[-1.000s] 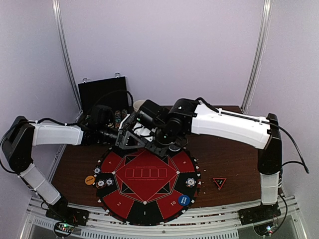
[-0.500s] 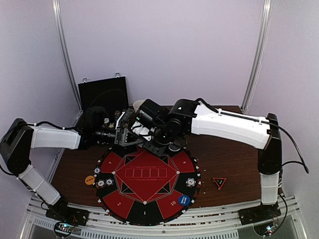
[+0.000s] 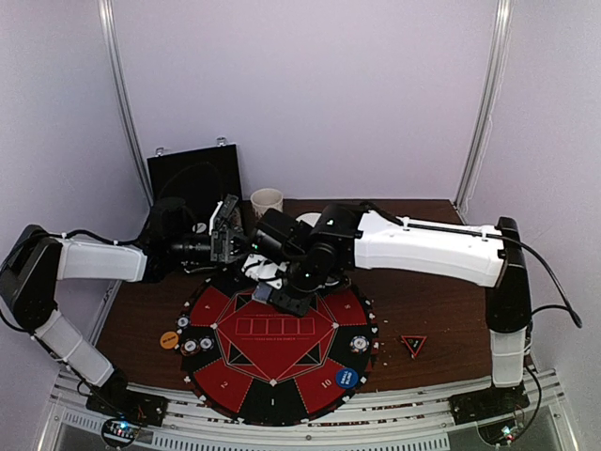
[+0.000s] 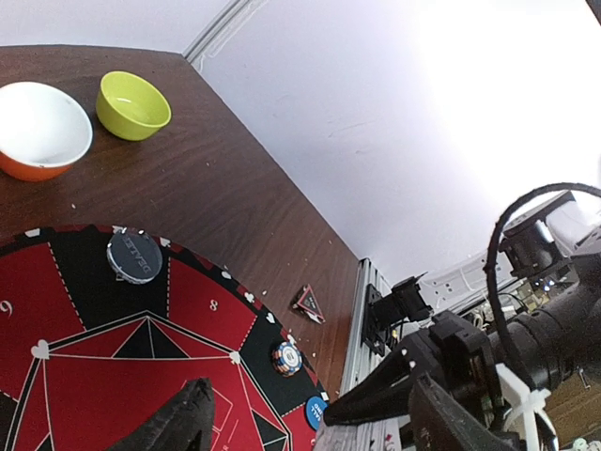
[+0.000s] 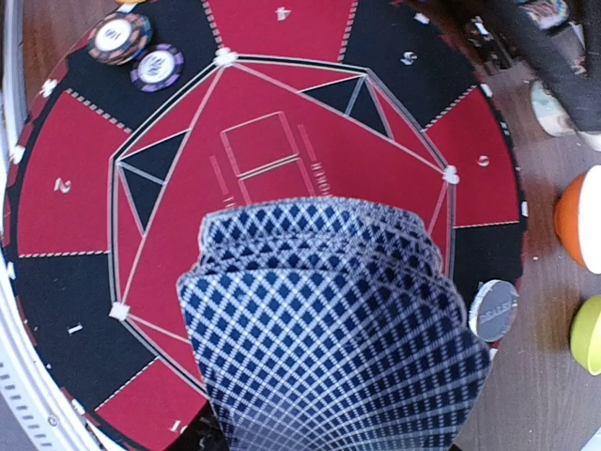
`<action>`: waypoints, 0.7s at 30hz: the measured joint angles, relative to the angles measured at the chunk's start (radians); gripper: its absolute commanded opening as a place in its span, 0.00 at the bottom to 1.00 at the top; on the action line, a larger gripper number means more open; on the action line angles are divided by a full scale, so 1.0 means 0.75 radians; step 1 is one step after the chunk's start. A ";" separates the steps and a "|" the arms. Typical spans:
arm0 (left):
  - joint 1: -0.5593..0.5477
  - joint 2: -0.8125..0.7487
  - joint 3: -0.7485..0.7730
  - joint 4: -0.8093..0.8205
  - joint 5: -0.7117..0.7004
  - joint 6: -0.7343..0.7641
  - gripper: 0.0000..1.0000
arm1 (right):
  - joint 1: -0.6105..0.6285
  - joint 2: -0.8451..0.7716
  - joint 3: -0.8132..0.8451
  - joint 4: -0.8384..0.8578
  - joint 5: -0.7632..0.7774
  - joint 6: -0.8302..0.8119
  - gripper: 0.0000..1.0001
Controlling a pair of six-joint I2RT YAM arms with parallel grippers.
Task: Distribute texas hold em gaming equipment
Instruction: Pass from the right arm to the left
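My right gripper point(image 3: 285, 293) hangs over the far edge of the round mat point(image 3: 272, 371), shut on a fanned stack of blue-backed playing cards point(image 5: 329, 343); the cards hide its fingers in the wrist view. My left gripper point(image 3: 223, 241) sits to the left, behind the mat. It is open point(image 4: 266, 402) with nothing between its fingers. Striped chips point(image 3: 191, 346) point(image 3: 206, 345) point(image 3: 359, 343) lie on the mat, with a blue disc point(image 3: 346, 377) at its near right. An orange disc point(image 3: 169, 339) lies off the mat on the left, and the triangle marker point(image 3: 413, 344) on the right.
A grey dealer disc point(image 4: 134, 256) rests on the mat's far edge. An orange-and-white bowl point(image 4: 38, 127) and a green bowl point(image 4: 133, 103) stand behind the mat. A mug point(image 3: 267, 202) and an open black case point(image 3: 194, 178) are at the back left.
My left gripper has drawn back and left, away from the right gripper, its jaws somewhat narrower. The right gripper has come nearer and lower over the mat with the cards.
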 measured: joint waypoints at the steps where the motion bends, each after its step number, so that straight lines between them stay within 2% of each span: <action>1: 0.002 -0.002 -0.001 0.007 -0.005 -0.004 0.77 | 0.006 0.002 -0.003 -0.006 -0.010 -0.002 0.44; 4: 0.001 -0.002 -0.003 0.026 -0.005 -0.010 0.83 | 0.014 0.002 -0.005 -0.012 -0.030 -0.007 0.44; 8: 0.001 -0.011 -0.003 0.004 -0.001 0.019 0.86 | 0.000 0.002 -0.005 -0.012 -0.036 -0.006 0.44; 21: 0.001 -0.071 -0.143 -0.010 0.109 0.103 0.85 | -0.011 0.002 -0.005 -0.017 -0.071 -0.011 0.43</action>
